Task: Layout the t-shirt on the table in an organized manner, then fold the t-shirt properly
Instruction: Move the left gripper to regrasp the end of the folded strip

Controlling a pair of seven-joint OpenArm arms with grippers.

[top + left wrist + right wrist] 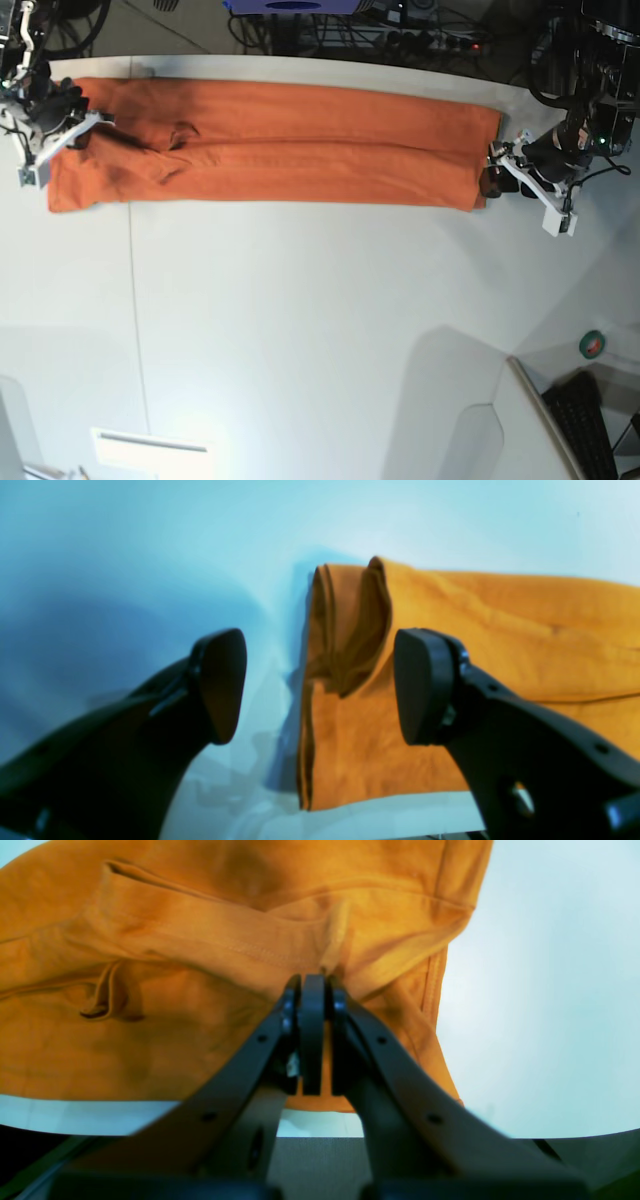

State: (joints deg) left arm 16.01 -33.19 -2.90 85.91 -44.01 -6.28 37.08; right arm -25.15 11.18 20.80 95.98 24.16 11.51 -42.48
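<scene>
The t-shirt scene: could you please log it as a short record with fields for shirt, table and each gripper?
shirt: t-shirt, orange, folded into a long narrow band along the far edge
table: table, white, with a thin dark seam
left gripper: left gripper, open, its pads astride the shirt's end edge, fabric not pinched
right gripper: right gripper, shut on a pinch of the shirt at the other end
shirt ends: one at each gripper in the base view

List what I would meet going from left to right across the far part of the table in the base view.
right gripper → t-shirt → left gripper, all on the table.
</scene>
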